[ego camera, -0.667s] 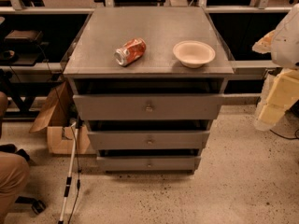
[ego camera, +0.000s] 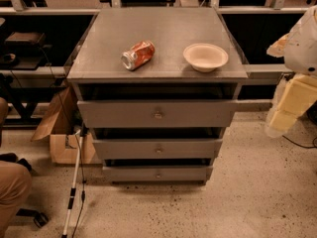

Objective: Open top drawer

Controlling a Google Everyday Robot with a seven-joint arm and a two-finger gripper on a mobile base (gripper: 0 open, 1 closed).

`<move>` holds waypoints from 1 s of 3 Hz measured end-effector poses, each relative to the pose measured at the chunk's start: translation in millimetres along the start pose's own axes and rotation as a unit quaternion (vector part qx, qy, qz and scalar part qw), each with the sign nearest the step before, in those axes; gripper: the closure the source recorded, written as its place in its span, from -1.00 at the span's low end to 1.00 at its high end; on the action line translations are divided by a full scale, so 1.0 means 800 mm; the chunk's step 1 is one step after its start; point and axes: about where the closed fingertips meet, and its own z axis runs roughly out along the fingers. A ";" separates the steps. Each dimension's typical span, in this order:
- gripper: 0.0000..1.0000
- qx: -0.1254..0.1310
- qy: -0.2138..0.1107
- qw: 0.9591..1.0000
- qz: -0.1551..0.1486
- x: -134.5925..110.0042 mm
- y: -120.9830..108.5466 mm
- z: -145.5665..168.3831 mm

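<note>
The top drawer [ego camera: 157,114] is the widest of three grey drawers in a grey cabinet at the middle of the camera view. Its flat front carries a small round knob [ego camera: 158,115], and a dark gap shows above the panel, under the cabinet top. My arm enters at the right edge as a white shell with a pale yellow gripper [ego camera: 291,105] hanging below it. The gripper is to the right of the cabinet at about the top drawer's height, apart from the front and from the knob.
A crushed orange can [ego camera: 137,55] and a cream bowl [ego camera: 205,57] rest on the cabinet top [ego camera: 99,58]. Two narrower drawers [ego camera: 158,149] sit below. An open cardboard box [ego camera: 62,133], a white cane [ego camera: 73,182] and a person's knee [ego camera: 12,187] are at the left.
</note>
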 end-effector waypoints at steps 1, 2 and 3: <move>-1.00 -0.017 -0.012 0.999 0.026 -0.010 -0.011 0.083; -1.00 -0.033 -0.019 0.998 0.049 -0.016 -0.015 0.158; -1.00 -0.030 -0.032 0.995 0.088 -0.028 -0.019 0.228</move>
